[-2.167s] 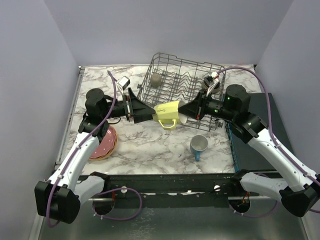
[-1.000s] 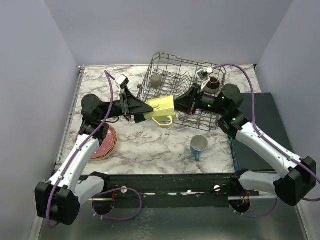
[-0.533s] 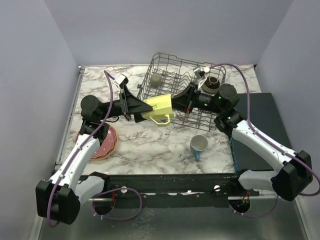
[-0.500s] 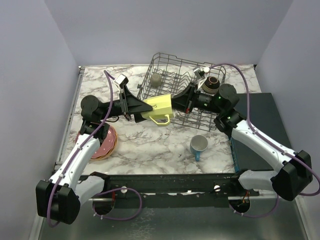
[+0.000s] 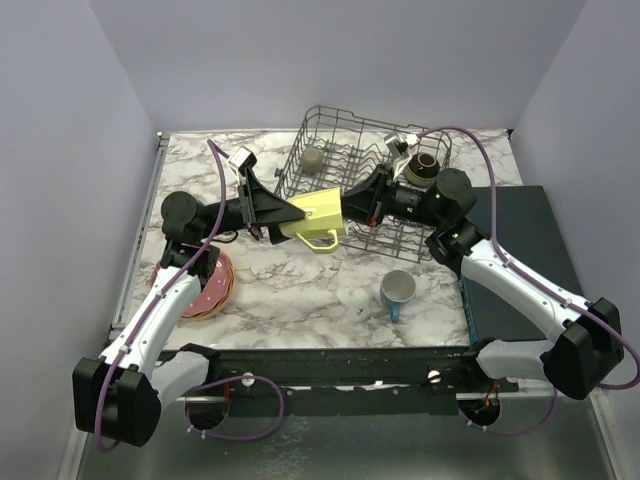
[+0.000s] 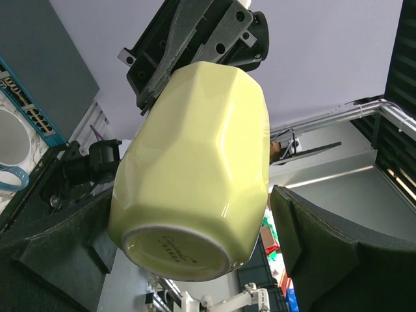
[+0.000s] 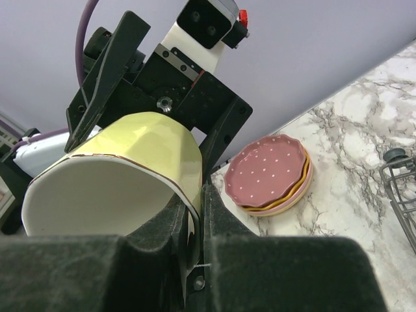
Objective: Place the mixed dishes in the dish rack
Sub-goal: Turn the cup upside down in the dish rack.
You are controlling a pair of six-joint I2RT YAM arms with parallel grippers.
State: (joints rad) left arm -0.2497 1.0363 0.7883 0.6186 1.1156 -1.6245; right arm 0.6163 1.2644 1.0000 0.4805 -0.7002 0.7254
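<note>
From above, you see the yellow mug (image 5: 315,212) in the air just by the rack's (image 5: 375,120) front-left corner, between the left gripper (image 5: 272,216) and the right gripper (image 5: 352,204). Your left wrist view shows its fingers (image 6: 325,247) spread wide on either side of the mug's base. Your right wrist view shows that gripper pinching the mug's rim, with plates (image 7: 266,175) stacked on the surface beyond.

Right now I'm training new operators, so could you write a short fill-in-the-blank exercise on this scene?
1. The fingers pinching the pale yellow mug at its rim belong to the ___ arm.
2. The left gripper stands ___ around the mug's base.
3. The plate on top of the stack is ___.
4. Inside the dish rack sit a grey-beige mug and a dark brown ___.
Missing words: right; open; pink; bowl.
</note>
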